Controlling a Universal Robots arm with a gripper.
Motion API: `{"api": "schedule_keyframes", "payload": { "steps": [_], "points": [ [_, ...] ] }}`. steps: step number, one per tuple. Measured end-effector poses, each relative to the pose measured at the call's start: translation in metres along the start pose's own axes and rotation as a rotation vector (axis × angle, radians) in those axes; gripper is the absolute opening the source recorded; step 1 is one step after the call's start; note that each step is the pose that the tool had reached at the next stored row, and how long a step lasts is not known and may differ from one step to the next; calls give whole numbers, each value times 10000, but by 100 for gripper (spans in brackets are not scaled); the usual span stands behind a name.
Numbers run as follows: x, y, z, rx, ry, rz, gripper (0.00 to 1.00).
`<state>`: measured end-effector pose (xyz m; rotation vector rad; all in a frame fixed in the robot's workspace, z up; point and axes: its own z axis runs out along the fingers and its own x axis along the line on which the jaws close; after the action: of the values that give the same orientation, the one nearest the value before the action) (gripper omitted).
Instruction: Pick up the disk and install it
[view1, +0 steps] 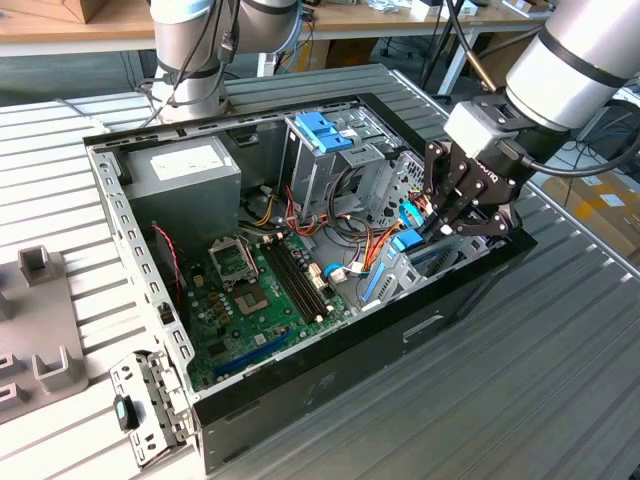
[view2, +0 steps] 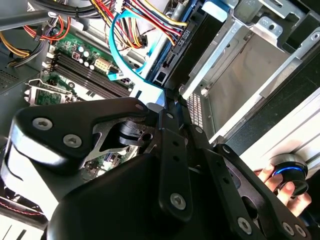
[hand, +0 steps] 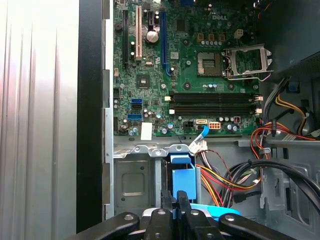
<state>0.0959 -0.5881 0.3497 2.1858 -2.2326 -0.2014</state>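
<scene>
The gripper (view1: 443, 222) hangs low over the open computer case (view1: 300, 385), at the end toward the exterior view's right, and its black fingers (hand: 179, 212) are closed on the disk (hand: 183, 186) — clamped on the blue carrier, drive upright between them. In the second wrist view the disk (view2: 181, 47) appears as a dark slab with a blue edge, standing at the mouth of the bare metal drive bay (view2: 240, 75), just beside its wall; whether it has entered the rails cannot be told. The green motherboard (view1: 260, 290) lies on the case floor beside the bay. A blue handle (view1: 322, 130) tops the upright metal cage behind — well apart from the gripper.
</scene>
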Motion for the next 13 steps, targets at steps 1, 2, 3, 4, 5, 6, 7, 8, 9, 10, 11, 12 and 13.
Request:
{"api": "schedule_keyframes", "payload": {
  "steps": [1, 2, 3, 4, 5, 6, 7, 8, 9, 10, 11, 12, 13],
  "points": [
    [0, 0, 1, 0, 1, 0, 16],
    [0, 0, 3, 0, 1, 0, 16],
    [-2, -4, 6, -1, -1, -1, 16],
    [-9, -9, 6, -1, 1, -6, 16],
    [-12, -12, 6, -1, 3, -23, 16],
    [-15, -22, 5, -6, 6, -76, 16],
    [-18, -34, 4, -11, 9, -135, 16],
    [-20, -44, 3, -16, 9, -188, 16],
    [-23, -60, 1, -22, 12, -262, 16],
    [-25, -70, 0, -25, 14, -299, 16],
    [-27, -79, 0, -27, 15, -329, 16],
    [-30, -85, 0, -30, 16, -358, 16],
    [-37, -88, -1, -34, 21, -402, 16]
  ]
}}
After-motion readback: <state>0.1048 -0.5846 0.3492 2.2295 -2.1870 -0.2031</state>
